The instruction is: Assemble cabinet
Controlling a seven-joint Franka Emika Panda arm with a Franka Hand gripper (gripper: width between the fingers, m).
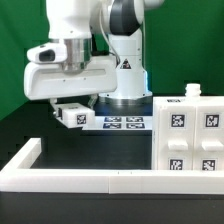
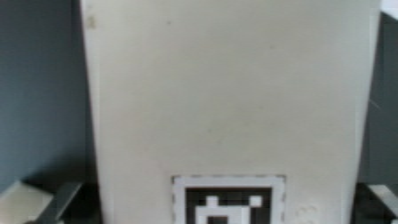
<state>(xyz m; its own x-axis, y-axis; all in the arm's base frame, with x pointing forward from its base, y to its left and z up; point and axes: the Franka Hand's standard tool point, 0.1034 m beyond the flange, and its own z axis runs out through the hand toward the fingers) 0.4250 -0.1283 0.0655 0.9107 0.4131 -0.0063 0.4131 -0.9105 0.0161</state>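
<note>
My gripper (image 1: 70, 112) is shut on a small white cabinet block (image 1: 72, 117) with a black-and-white tag on its face. It holds the block a little above the dark table, next to the end of the marker board on the exterior view's left. In the wrist view the same block (image 2: 222, 90) fills most of the picture, with its tag (image 2: 231, 203) near the gripper (image 2: 214, 205) and a dark finger (image 2: 39, 205) on each side. The large white cabinet shell (image 1: 190, 135), with tags and two tall doors, stands apart at the exterior view's right.
The marker board (image 1: 122, 123) lies flat in front of the robot base (image 1: 125, 85). A long low white border rail (image 1: 90, 180) runs along the front and up the exterior view's left side (image 1: 24, 158). A green backdrop stands behind.
</note>
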